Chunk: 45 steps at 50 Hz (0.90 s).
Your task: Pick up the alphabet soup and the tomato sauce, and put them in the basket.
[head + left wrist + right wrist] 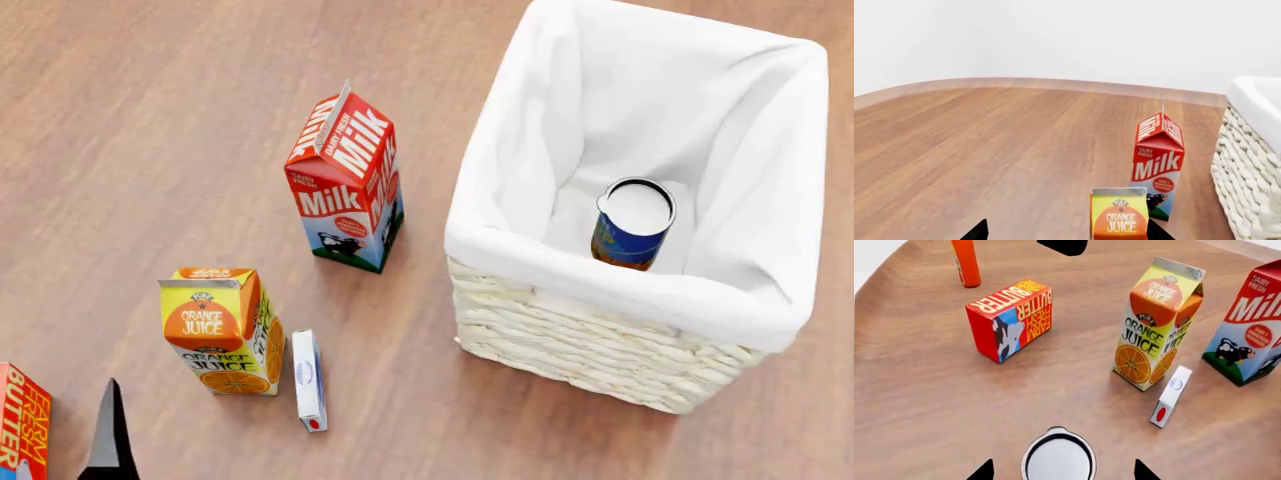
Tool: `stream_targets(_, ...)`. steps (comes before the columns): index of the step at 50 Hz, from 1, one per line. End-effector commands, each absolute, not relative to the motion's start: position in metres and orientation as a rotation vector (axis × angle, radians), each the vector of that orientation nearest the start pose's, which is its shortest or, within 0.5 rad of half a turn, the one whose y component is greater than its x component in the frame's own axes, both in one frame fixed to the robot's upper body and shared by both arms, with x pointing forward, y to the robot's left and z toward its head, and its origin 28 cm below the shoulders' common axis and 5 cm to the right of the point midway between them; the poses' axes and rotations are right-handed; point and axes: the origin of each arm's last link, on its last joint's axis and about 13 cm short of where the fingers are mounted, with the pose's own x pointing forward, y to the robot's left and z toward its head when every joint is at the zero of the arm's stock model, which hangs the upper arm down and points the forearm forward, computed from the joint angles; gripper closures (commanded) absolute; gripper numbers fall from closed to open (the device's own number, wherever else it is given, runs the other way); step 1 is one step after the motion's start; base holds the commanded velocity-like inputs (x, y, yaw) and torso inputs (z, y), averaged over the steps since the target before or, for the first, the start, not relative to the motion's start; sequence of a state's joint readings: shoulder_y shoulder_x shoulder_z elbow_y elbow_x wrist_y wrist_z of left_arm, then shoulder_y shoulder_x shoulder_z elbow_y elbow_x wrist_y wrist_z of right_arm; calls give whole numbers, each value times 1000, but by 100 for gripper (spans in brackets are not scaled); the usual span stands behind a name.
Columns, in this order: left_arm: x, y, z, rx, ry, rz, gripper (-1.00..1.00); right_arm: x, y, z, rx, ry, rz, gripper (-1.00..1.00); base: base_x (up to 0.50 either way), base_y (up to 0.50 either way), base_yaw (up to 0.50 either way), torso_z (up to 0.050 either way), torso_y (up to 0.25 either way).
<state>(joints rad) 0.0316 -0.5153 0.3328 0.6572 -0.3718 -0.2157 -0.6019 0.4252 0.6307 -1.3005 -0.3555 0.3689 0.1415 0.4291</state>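
Silvery can top (1058,458) directly between the right gripper (1061,471) fingertips

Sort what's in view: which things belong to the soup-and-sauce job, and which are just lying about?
Job: basket; alphabet soup, inside the basket; silvery-topped can under the open right gripper, label hidden, likely the tomato sauce.
Lying about: milk; orange juice; butter; small white box; orange bottle.

We see alphabet soup (633,222) upright in basket (587,340), milk carton (344,182) just left of basket, OJ carton (220,330) nearer us, small box (308,380) right beside OJ, butter box (19,425) far left.
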Motion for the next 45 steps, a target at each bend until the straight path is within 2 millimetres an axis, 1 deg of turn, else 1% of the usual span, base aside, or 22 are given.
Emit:
stream_targets(1, 173, 211, 115, -32, -221, 5, -100, 160, -41, 38, -416, -9, 789, -100, 0, 0, 0, 0, 0)
stream_targets(10, 173, 212, 116, -35, -223, 7, -100, 163, -38, 40, -429, -22, 779, -100, 0, 0, 0, 0, 0)
stream_targets(25, 172, 213, 118, -36, -229, 9, -100, 174, -36, 22, -368, 46, 768, -100, 0, 0, 0, 0, 0)
stream_targets(30, 172, 213, 119, -38, -231, 10, -100, 174, -35, 17, -364, 60, 772, -100, 0, 0, 0, 0, 0)
stream_targets(45, 172, 213, 120, -40, -232, 11, -100, 178, -30, 16, -364, 63, 780, -100, 0, 0, 0, 0, 0)
